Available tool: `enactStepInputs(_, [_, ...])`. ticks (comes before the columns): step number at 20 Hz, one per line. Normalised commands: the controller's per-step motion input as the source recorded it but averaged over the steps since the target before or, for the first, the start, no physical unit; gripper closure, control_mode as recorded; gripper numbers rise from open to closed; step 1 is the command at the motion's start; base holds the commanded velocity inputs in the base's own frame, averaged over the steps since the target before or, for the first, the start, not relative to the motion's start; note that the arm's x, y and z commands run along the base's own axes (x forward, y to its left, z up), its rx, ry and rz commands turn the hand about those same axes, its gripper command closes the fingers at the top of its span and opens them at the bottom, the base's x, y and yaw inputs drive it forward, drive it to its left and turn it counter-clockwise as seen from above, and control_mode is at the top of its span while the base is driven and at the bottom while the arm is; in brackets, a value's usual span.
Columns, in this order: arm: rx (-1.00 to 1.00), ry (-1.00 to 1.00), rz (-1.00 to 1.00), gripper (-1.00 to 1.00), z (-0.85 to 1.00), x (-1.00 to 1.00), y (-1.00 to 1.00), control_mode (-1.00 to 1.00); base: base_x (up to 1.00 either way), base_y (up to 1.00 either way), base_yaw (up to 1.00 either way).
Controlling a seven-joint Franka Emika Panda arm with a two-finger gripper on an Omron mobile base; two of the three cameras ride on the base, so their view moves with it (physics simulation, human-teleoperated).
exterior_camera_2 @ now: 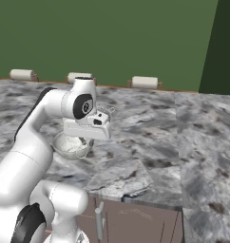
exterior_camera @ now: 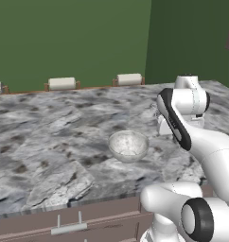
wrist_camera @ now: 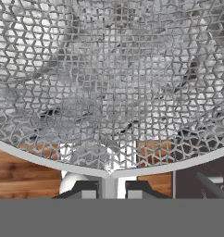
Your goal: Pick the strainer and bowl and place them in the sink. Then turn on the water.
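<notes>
Resting on the marble bench (exterior_camera: 50, 142) near its front edge, the bowl (exterior_camera: 128, 145) sits upright at centre. Right of it, the gripper (wrist_camera: 108, 185) holds the strainer (wrist_camera: 109, 83) aloft, jaws pinched on its handle, the wire mesh spreading close before the hand camera.
</notes>
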Motion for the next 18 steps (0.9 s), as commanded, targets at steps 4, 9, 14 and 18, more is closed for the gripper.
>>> enactStepInputs(4, [0.0,0.0,0.0,1.0,0.05,0.03,0.23,-1.0,0.0,0.0,0.0])
enactStepInputs(9, [0.0,0.0,0.0,1.0,0.07,0.02,0.11,-1.0,0.0,0.0,0.0])
enactStepInputs(14, [0.0,0.0,0.0,1.0,0.12,0.01,0.01,1.0,0.0,0.0,0.0])
enactStepInputs(18, [0.0,0.0,0.0,1.0,0.0,0.0,0.0,1.0,-0.15,0.0,0.0])
